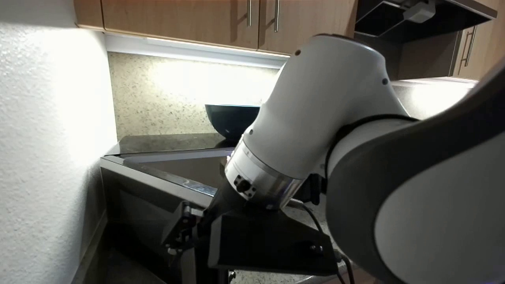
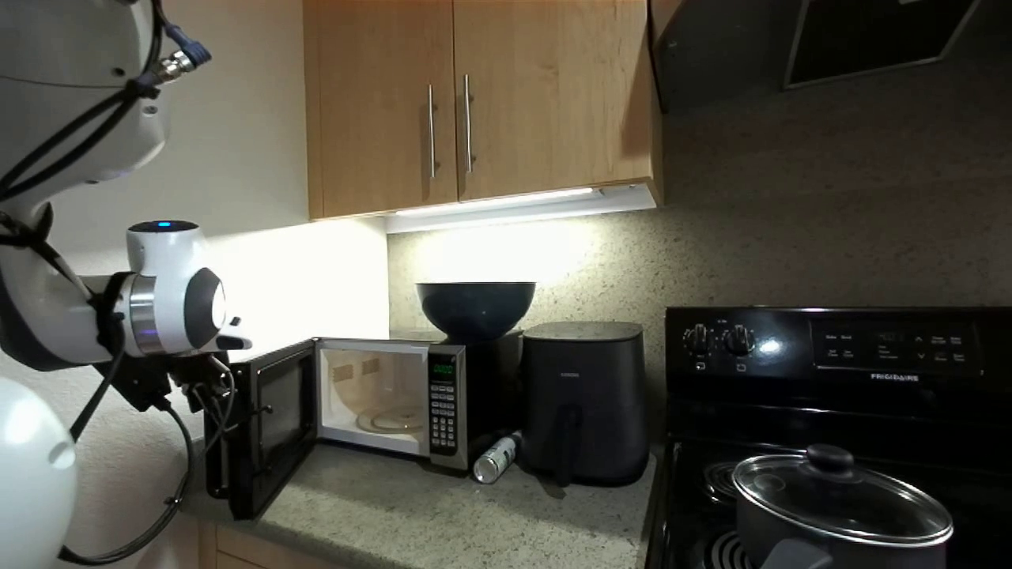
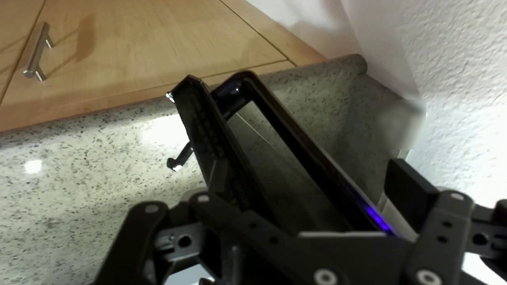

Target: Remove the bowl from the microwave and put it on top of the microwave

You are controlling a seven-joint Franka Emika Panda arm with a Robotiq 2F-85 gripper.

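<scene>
The dark blue-black bowl (image 2: 476, 310) sits upright on top of the microwave (image 2: 448, 411), at its right end. It also shows in an exterior view (image 1: 230, 119), partly hidden by the arm. The microwave door (image 2: 285, 401) stands wide open; the lit cavity holds only the turntable. My gripper (image 3: 313, 182) is open and empty in the wrist view. Its fingers are wide apart, on either side of the door's edge and its black handle (image 3: 301, 158), whose near end is hidden behind the gripper. In an exterior view the gripper (image 2: 215, 395) is at the door's outer edge.
A black boxy appliance (image 2: 585, 403) stands right of the microwave, with a can (image 2: 496, 458) lying before it. A lidded pot (image 2: 842, 506) is on the stove. Wall cabinets (image 2: 545, 103) hang above. The white wall (image 1: 51, 118) is close to the open door.
</scene>
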